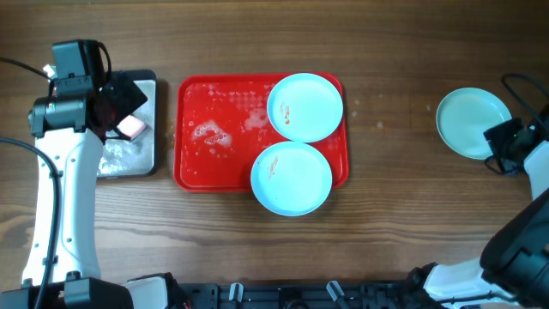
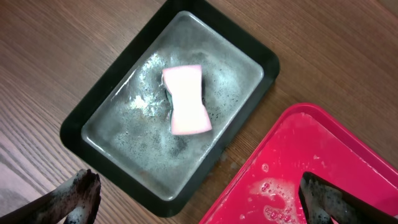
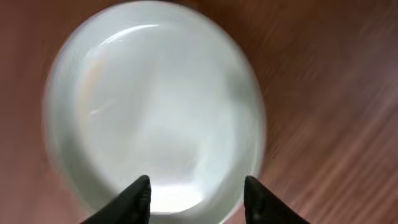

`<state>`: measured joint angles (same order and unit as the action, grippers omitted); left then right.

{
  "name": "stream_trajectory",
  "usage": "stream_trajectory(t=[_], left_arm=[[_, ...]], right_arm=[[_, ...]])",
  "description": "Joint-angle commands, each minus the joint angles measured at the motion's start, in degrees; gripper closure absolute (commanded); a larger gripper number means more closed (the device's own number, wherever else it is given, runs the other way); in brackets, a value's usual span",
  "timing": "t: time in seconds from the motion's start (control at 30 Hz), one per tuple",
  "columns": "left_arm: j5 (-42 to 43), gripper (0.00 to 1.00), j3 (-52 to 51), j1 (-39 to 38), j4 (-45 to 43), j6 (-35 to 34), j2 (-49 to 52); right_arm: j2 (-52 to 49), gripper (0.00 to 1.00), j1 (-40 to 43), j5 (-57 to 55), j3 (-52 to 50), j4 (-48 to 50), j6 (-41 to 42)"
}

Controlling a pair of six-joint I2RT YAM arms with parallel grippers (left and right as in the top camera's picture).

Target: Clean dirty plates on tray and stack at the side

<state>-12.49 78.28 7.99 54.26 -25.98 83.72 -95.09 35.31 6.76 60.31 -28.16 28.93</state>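
Note:
Two pale blue plates with brown specks lie on the red tray: one at its back right corner, one overhanging its front edge. A third plate lies on the table at the far right; it fills the right wrist view. My right gripper is open and empty above that plate's near rim. My left gripper is open and empty, above the metal pan.
A black-rimmed metal pan with soapy water stands left of the tray and holds a pink sponge. Foam patches lie on the tray's left half. Cables run at the far right edge of the table.

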Motion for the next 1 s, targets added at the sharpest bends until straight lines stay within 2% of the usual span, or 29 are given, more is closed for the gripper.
stream_trajectory(t=[0.0, 0.1, 0.23, 0.33, 0.5, 0.77, 0.8, 0.87, 0.97], left_arm=[[0.3, 0.00, 0.2, 0.1, 0.0, 0.1, 0.1], [0.3, 0.00, 0.2, 0.1, 0.0, 0.1, 0.1], [0.3, 0.00, 0.2, 0.1, 0.0, 0.1, 0.1], [0.3, 0.00, 0.2, 0.1, 0.0, 0.1, 0.1], [0.3, 0.00, 0.2, 0.1, 0.0, 0.1, 0.1], [0.3, 0.00, 0.2, 0.1, 0.0, 0.1, 0.1], [0.3, 0.00, 0.2, 0.1, 0.0, 0.1, 0.1], [0.3, 0.00, 0.2, 0.1, 0.0, 0.1, 0.1], [0.3, 0.00, 0.2, 0.1, 0.0, 0.1, 0.1]], right_arm=[[9.5, 0.45, -7.1, 5.8, 8.6, -6.5, -6.8], [13.8, 0.46, -18.5, 9.4, 10.4, -11.4, -9.4], [12.9, 0.54, -32.8, 9.8, 10.3, -16.7, -9.4], [10.4, 0.56, -42.7, 9.8, 10.3, -19.8, -8.8], [3.2, 0.56, -53.7, 10.0, 6.9, -23.6, -0.5], [-0.5, 0.66, -55.4, 10.0, -1.1, -24.0, 1.3], [-0.5, 0.72, -55.4, 10.1, -3.2, -22.0, 1.9], [-0.5, 0.76, -55.4, 11.3, -5.6, -18.7, 2.7], [-0.5, 0.78, -55.4, 14.5, -8.8, -13.9, 2.8]])
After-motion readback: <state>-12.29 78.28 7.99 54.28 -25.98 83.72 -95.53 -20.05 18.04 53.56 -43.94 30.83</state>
